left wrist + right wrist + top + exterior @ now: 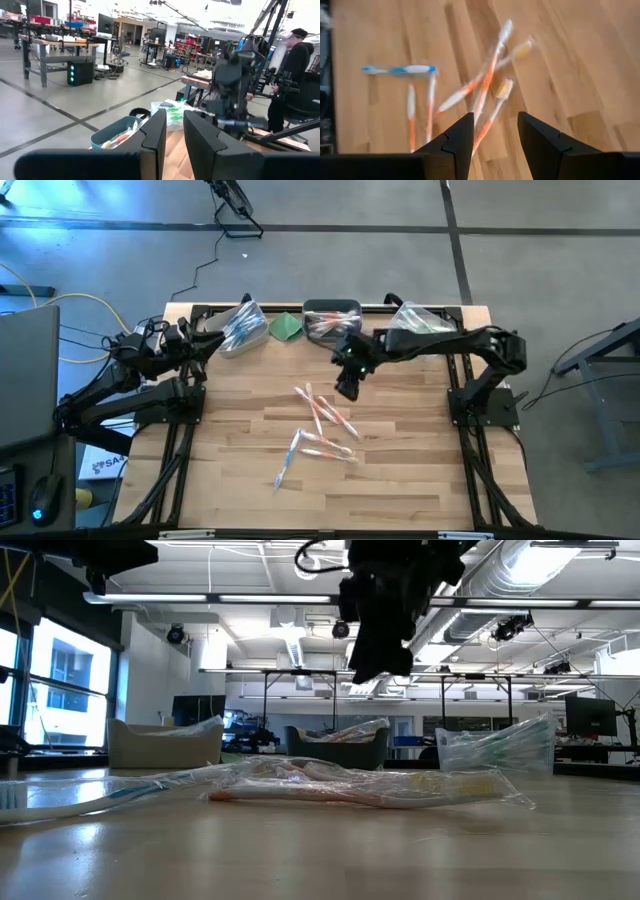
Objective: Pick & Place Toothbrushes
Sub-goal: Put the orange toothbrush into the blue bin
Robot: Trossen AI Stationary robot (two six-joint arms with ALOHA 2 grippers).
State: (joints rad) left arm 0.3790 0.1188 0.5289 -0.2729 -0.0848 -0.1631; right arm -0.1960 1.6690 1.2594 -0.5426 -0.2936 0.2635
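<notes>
Toothbrushes (325, 425) lie loose at the tabletop's (400, 480) centre, more fill three bins (332, 320) along its upper edge beside a green cloth (288, 326), the empty right pincer (346, 388) hovers apart above, the left pincer (174, 137) narrow, empty, upper left.

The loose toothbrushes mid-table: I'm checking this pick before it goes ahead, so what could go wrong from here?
The orange toothbrushes lie crossed and overlapping, so the open right gripper above them may pinch two at once or flick a neighbour away. The blue toothbrush touches the end of an orange one and could be missed. The bins at the table's far edge already look full, so a dropped brush might slide off the heap.
</notes>
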